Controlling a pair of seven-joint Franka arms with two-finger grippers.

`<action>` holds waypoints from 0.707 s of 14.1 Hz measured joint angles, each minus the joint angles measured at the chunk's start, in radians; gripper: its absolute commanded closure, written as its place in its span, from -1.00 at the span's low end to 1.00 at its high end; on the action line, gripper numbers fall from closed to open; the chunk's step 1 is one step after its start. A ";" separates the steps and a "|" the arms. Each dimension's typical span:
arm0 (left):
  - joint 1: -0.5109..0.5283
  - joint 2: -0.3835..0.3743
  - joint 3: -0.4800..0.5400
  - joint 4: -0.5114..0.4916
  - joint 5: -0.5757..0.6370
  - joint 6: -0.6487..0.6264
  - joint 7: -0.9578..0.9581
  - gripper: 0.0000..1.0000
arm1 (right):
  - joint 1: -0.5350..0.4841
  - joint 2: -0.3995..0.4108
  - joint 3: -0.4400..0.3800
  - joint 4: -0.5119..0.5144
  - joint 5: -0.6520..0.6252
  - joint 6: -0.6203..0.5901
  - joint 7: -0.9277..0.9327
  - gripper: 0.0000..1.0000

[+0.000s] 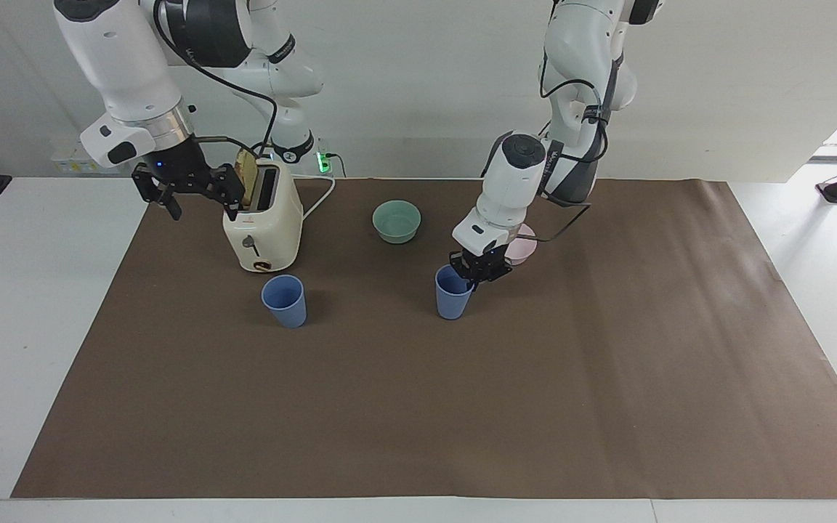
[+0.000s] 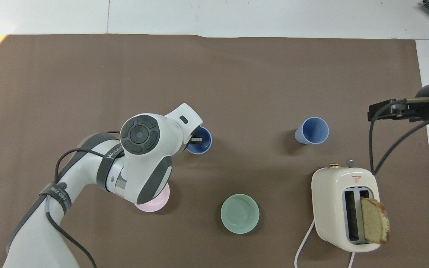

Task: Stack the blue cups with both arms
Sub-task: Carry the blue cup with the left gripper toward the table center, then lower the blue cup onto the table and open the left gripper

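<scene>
Blue cups both upright, mouths up, long axis vertical. One cup (image 1: 452, 301) near mat centre, rim pinched by left gripper (image 1: 478, 269), one finger inside wall, grip narrow. Other cup (image 1: 285, 300) free, just in front of toaster (image 1: 261, 225), toward right arm's end. Right gripper (image 1: 186, 185) waits beside toaster, jaws wide, empty, nearer free cup. Judgement: let go of held cup where it stands.

Bright, even room light fills both views — sharp focus throughout, no blur. Sunlight glares on the brown mat (image 1: 418, 407) at the left arm's end. The blue cups (image 2: 312, 130) cast short, soft shadows — nothing harsh.
</scene>
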 measured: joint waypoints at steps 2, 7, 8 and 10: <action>0.000 0.004 0.004 0.000 0.000 0.000 0.000 -1.00 | 0.000 0.000 0.000 0.000 0.000 0.002 0.000 -1.00; 0.007 0.004 0.027 0.025 0.000 -0.003 0.000 -1.00 | 0.000 0.000 0.000 0.000 0.000 0.002 0.000 -1.00; 0.017 0.003 0.029 0.031 0.000 -0.006 0.000 -1.00 | 0.000 0.000 0.000 0.000 0.000 0.002 0.000 -1.00; 0.045 -0.012 0.032 0.040 0.000 -0.028 0.013 -1.00 | 0.000 0.000 0.000 0.000 0.000 0.002 0.000 -1.00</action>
